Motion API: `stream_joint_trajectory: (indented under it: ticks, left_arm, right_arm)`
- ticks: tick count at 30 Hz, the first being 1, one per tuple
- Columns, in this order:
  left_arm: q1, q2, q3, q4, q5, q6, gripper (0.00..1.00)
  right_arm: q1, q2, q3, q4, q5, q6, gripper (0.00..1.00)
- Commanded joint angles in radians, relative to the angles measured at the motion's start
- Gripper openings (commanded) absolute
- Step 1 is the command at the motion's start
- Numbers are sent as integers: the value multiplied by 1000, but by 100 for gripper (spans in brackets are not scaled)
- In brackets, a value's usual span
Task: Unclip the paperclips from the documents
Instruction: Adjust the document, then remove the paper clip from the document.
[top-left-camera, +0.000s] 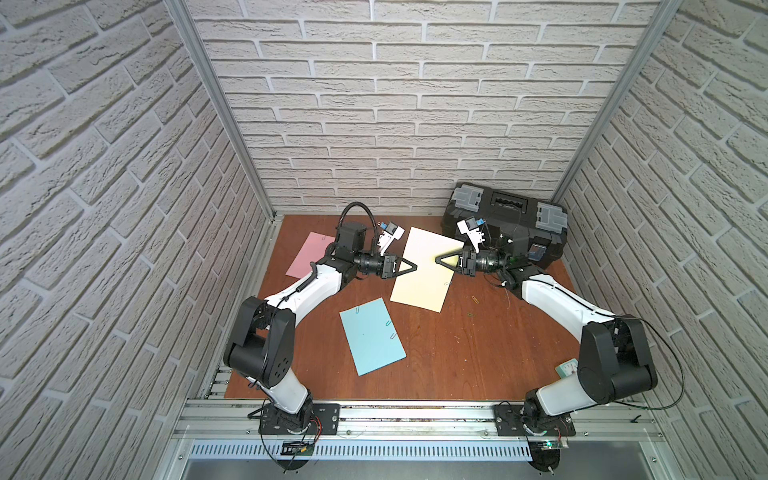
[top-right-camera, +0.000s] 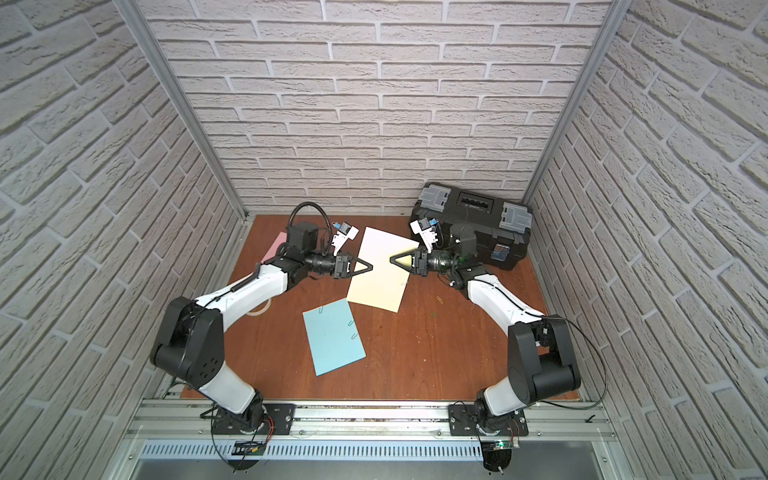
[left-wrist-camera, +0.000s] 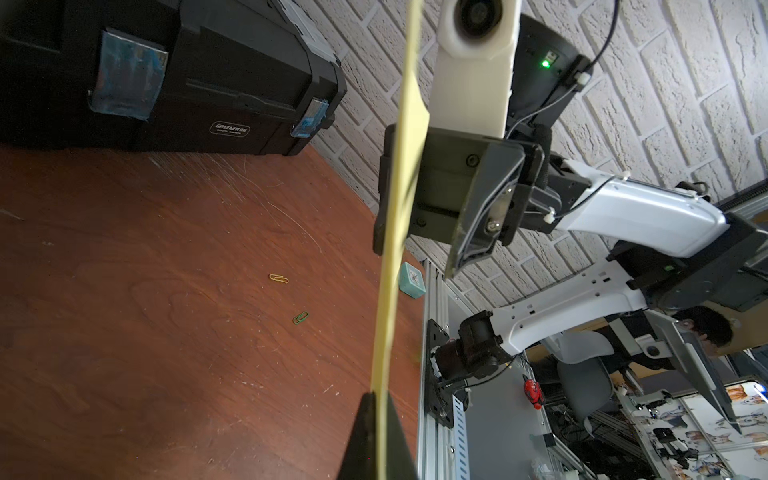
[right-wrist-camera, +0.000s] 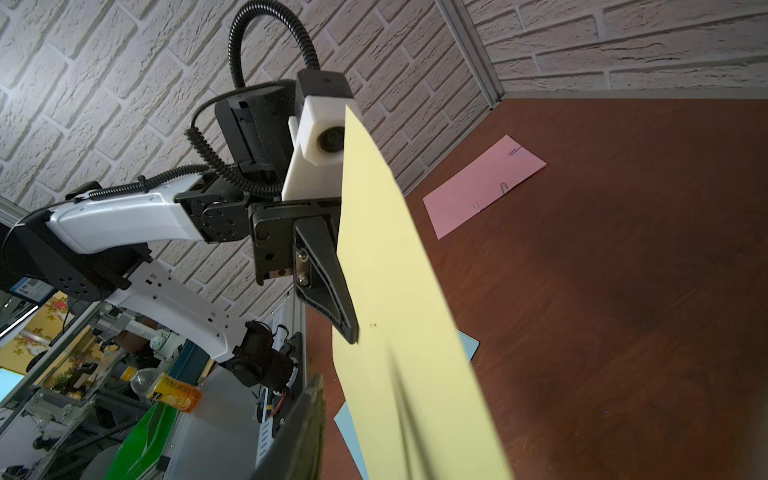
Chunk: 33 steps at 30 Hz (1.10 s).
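Yellow sheet: the pale yellow paper sheet (top-left-camera: 419, 286) is lifted clear of the brown wooden tabletop (top-left-camera: 457, 361), between the two arms and edge-on to the left wrist camera
Left gripper: the left gripper (top-left-camera: 415, 266) is pinched tight on the sheet's edge, one finger on each face
Right gripper: the right gripper (top-left-camera: 436, 259) reaches in from the opposite side. Its jaws look parted around the paper, with a gap beside one finger, though the sheet hides the other finger, so I would not swear to it
Clip on the sheet: a small wire paperclip (top-left-camera: 447, 283) sits on the edge facing the right arm, nearer the robot than that gripper's tips
Loose clips: an orange-yellow paperclip (top-left-camera: 474, 299) and a green paperclip (top-left-camera: 469, 314) lie free on the wood near the sheet
Other documents: the light blue paper sheet (top-left-camera: 372, 345) lies flat with edge clips (top-left-camera: 388, 323) on it. The pink paper sheet (top-left-camera: 307, 257) lies flat at the far left with its own clips (right-wrist-camera: 504, 187)
Risk, sag: held by one pinch, the limp paper may swing or droop, carrying the clip off the right jaws' line
Risk, crease: closing on bare paper would only crumple it
Risk, tear: dragging the clip sideways rather than off the edge could rip the paper or pull it out of the left pinch
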Motion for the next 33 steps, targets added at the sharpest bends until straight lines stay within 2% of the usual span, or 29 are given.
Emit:
stream_joint_trajectory:
  ticks: [1, 9, 17, 33]
  left_arm:
    - [12, -45, 16, 6, 18, 31, 0]
    - [19, -47, 16, 51, 59, -10, 0]
    - [33, -66, 13, 32, 55, -3, 0]
    - [44, -74, 17, -28, 37, 52, 0]
  right_arm:
    - [-4, 2, 50, -230, -50, -197, 40]
    - [-4, 27, 63, -399, -63, -345, 42]
    - [-18, 17, 51, -438, -76, -383, 40]
    - [-38, 9, 36, -413, -105, -351, 20]
